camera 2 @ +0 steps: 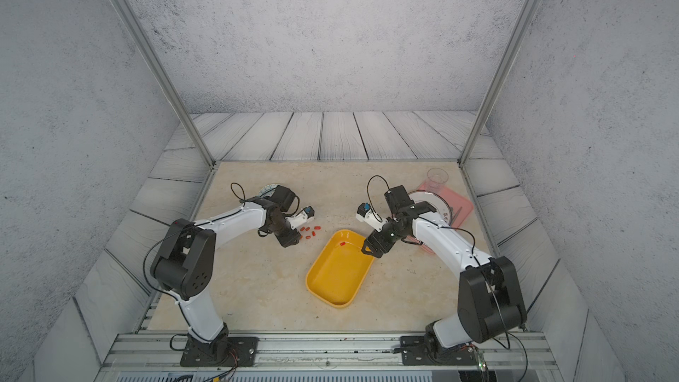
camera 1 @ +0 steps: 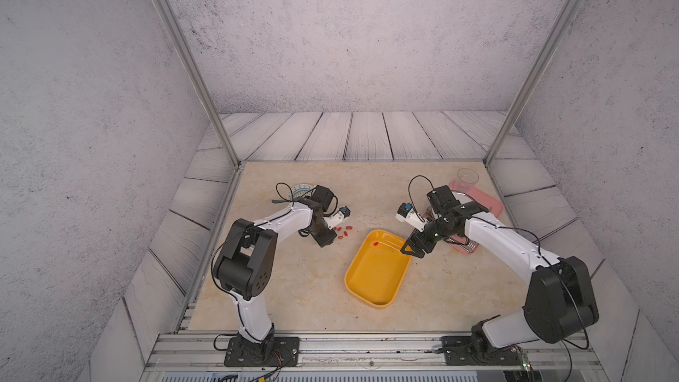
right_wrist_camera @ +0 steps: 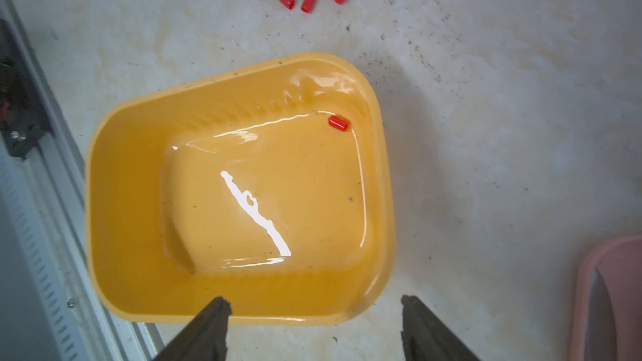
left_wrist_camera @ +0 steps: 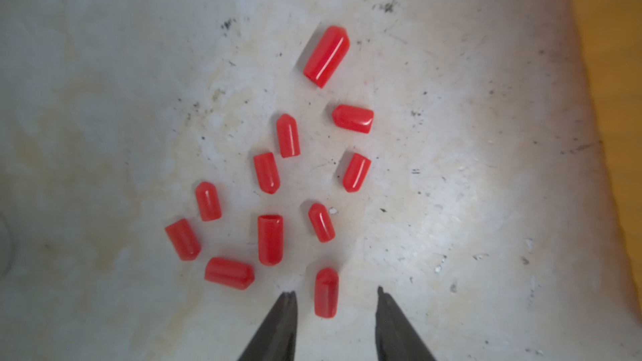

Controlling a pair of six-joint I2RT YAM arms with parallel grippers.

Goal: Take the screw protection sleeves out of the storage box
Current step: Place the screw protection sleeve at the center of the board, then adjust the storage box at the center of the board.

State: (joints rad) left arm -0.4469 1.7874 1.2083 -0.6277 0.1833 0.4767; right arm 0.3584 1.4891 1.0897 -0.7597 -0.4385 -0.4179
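Screw protection sleeves (left_wrist_camera: 266, 172) lie clustered on the tabletop (camera 1: 294, 288) under our spread, empty left tool (left_wrist_camera: 335, 290). A last sleeve (camera 1: 375, 244) sits in the upper-left corner of the storage box (camera 1: 374, 277). With our right tool (right_wrist_camera: 314, 298) spread, we should straddle it clear of the wall.

1. A grey, speckled back wall (camera 1: 349, 31) closes off the far end. Matching grey side walls (camera 1: 73, 104) slant in on either hand.
2. Two bare metal posts (camera 1: 187, 60) rise at a lean from the far corners of the desk (camera 1: 294, 288).
3. Pale panels printed like weathered planks (camera 1: 367, 137) skirt the desk at the back and down both sides.
4. The desk itself is a beige, marble-looking slab, scuffed with dark specks when seen up close.
5. A ribbed aluminium rail (camera 1: 367, 347) runs along the near edge.
6. The light is soft and even, and it throws only faint shadows.
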